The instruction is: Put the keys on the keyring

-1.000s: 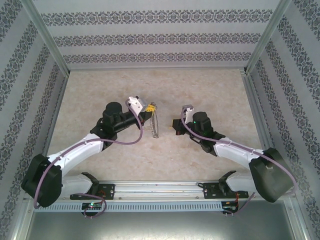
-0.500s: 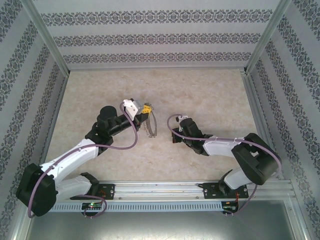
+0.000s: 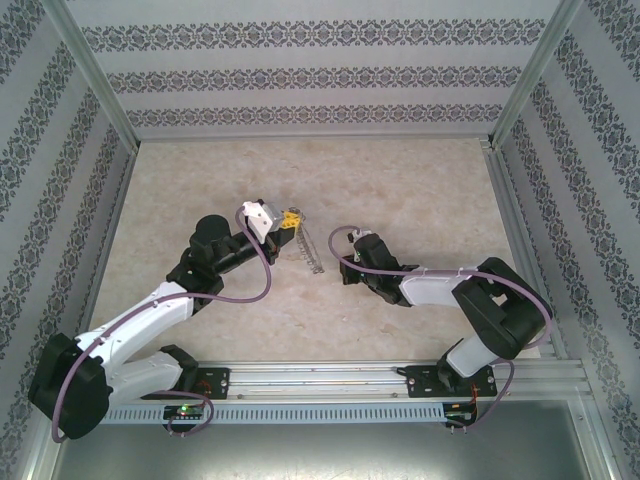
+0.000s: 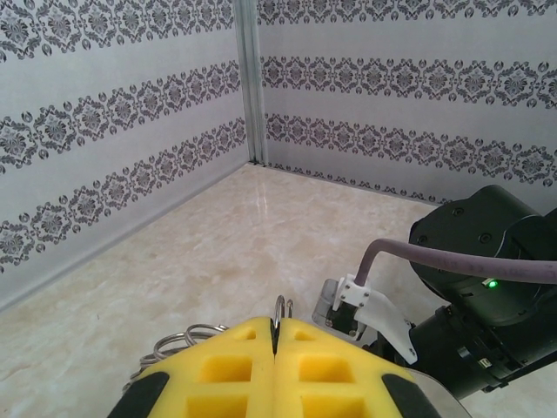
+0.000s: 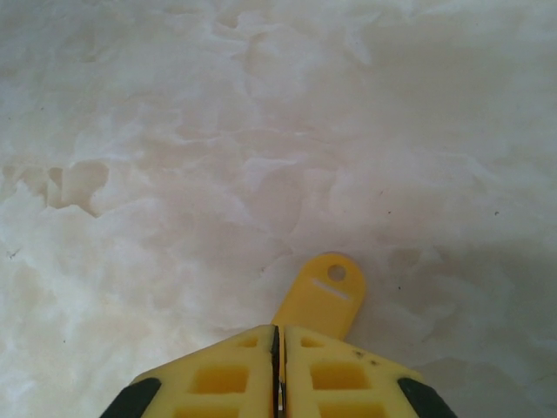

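Observation:
The keyring (image 3: 311,252) is a thin grey hoop with a bumpy fringe, hanging edge-on from my left gripper (image 3: 291,219). In the left wrist view the yellow pads of that gripper (image 4: 275,320) are shut on the hoop's wire (image 4: 282,306), and small loose rings (image 4: 178,338) hang at the left. My right gripper (image 3: 346,268) is low over the table, a short gap right of the hoop. Its jaws (image 5: 278,329) stand almost together. The neck of the key (image 5: 325,294) runs into the slit, and its orange-yellow head lies close to the marble; the blade is hidden.
The right arm's wrist and purple cable (image 4: 487,261) sit close to the right of the left fingertips. Patterned walls (image 3: 320,75) enclose the marble table (image 3: 420,180) on three sides. The arm bases stand on the metal rail (image 3: 320,380) at the near edge.
The right arm has folded inward and dropped toward the table, with its gripper staying near the same spot. The left arm has drawn slightly left with the keyring.

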You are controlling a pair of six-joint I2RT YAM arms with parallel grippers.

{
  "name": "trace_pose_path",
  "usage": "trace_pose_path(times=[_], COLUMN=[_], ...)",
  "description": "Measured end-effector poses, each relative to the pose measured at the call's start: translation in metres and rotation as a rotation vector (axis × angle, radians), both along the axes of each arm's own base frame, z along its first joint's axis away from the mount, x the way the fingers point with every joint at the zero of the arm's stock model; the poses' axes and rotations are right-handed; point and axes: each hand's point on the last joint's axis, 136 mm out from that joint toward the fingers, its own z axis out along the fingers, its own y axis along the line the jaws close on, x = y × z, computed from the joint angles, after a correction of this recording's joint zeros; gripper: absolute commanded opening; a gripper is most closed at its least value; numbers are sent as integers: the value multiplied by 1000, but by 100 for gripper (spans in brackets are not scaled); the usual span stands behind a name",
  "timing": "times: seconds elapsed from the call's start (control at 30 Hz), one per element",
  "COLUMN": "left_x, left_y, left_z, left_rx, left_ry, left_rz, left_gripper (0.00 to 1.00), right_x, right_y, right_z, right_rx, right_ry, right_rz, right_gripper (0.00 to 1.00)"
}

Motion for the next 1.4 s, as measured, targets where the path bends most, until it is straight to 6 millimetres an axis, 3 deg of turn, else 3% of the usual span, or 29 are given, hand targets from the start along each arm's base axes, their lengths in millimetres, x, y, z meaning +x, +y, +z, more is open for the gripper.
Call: trace_pose_path(times=[0.13,0.27,0.43,0.67,0.83,1.1,1.4], left_x=[0,-1,-3,-6,-9,-19,-20], left_y=[0,1,2,5,12,24,26], left_z=[1,0,-2,-2,0,22,6], left_rx=[-1,-1,0,0,8,-14,1], left_ry=[-1,-1,0,-9,-35,-112,-87], left_rz=[0,0,0,7,32,65,75], left_gripper=[0,0,0,0,0,0,0], right_x=[-3,-5,-5,-4,-8,-17,-15], right_y=[0,0,1,8,7,5,10], right_z=[-1,7,26,36,26,5,-4], right_rx=[6,21,35,-32,-115,-241,-284], right_ry=[19,23,19,79,139,203,211], right_rz=[-2,-2,-4,-9,-15,-13,-12], right_gripper=[31,36,37,38,38,38,38])
